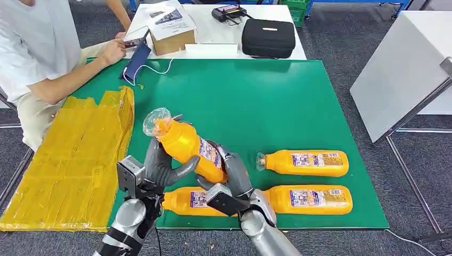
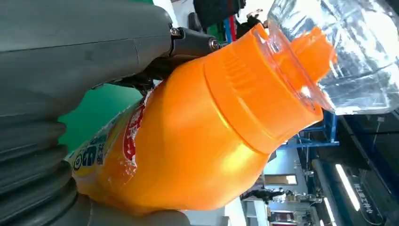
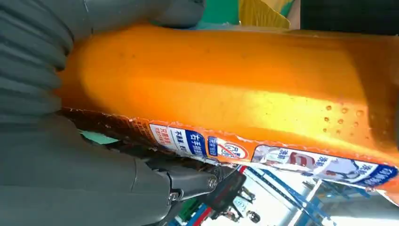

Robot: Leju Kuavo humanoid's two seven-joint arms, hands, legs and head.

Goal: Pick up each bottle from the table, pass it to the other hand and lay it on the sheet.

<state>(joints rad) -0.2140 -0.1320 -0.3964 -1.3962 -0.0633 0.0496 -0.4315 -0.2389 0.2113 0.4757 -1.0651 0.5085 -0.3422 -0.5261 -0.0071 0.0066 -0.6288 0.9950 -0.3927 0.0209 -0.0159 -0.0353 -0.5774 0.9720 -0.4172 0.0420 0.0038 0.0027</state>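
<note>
Mid-handover above green table [image 1: 298, 96]. Orange bottle [image 1: 186, 146] tilted, cap up, base wrapped by right hand [image 1: 234, 173], shoulder cradled by left hand [image 1: 160, 168]: both closed round it, sharing weight. Yellow sheet [image 1: 69, 160] left of fingers.

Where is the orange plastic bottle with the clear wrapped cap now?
In the head view, the orange plastic bottle is held tilted above the green table, between the left hand and the right hand, right of the yellow sheet.
</note>
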